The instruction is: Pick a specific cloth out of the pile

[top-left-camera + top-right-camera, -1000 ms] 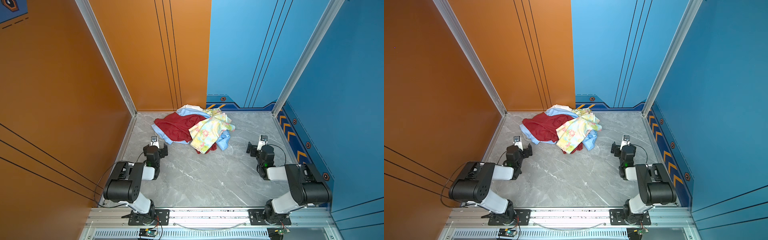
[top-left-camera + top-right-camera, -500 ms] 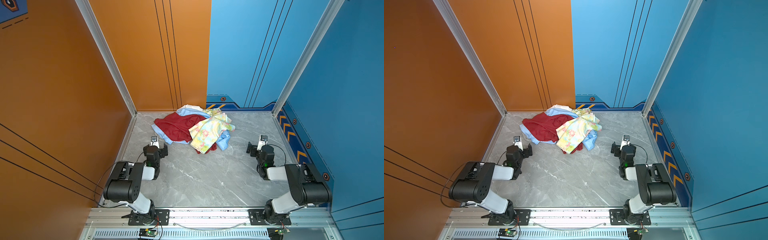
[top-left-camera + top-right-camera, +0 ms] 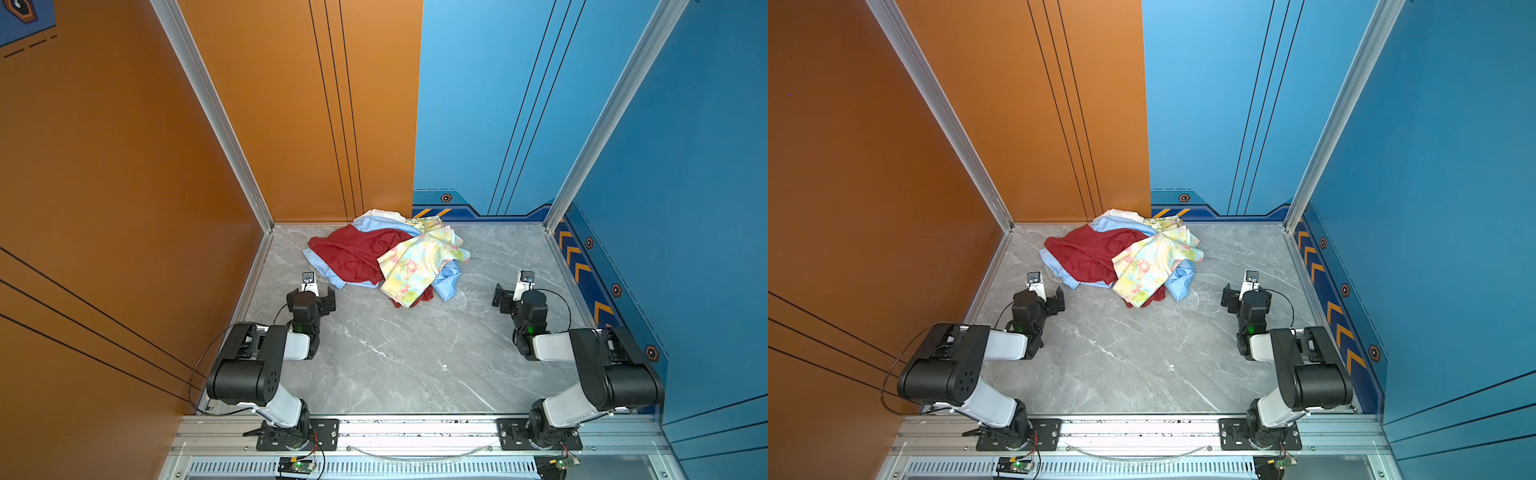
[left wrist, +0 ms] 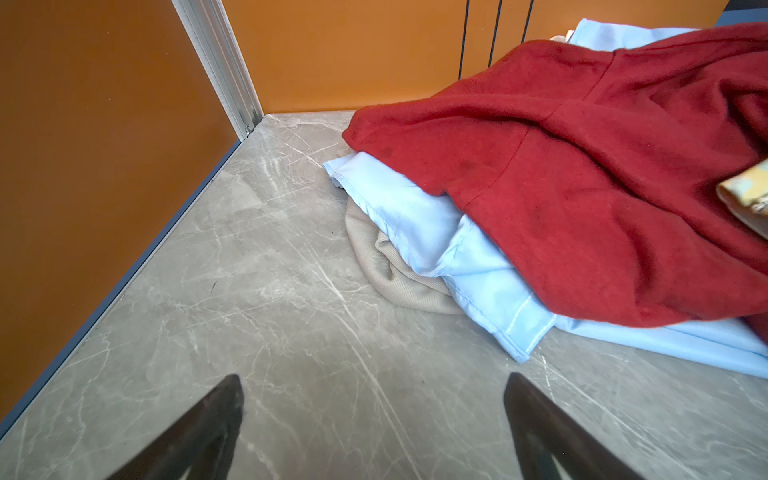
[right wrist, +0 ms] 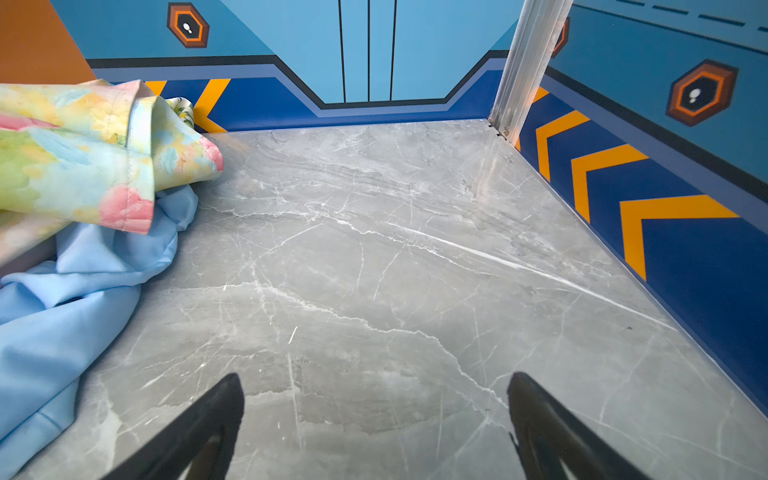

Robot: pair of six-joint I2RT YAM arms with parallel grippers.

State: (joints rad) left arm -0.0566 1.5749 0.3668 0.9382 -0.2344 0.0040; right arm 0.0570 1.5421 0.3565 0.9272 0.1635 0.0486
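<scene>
Lying at the back of the grey marble table [image 3: 395,357], the pile [image 3: 376,239] sits close to the back wall in both top views. The light blue cloth [image 3: 451,282] is low in the heap. Its edges stick out on the left side, at the back and at the front right corner. A dark red cloth [image 3: 353,253] covers its left part and a pastel floral cloth [image 3: 415,264] covers its right. In the left wrist view a beige cloth [image 4: 386,270] peeks out from under the blue hem [image 4: 419,232].

The left gripper [image 3: 311,294] is low over the table just in front of the pile's left edge, its claw spread wide and holding nothing. The right gripper [image 3: 519,293] is well apart from the pile on the right, also spread wide and holding nothing.
</scene>
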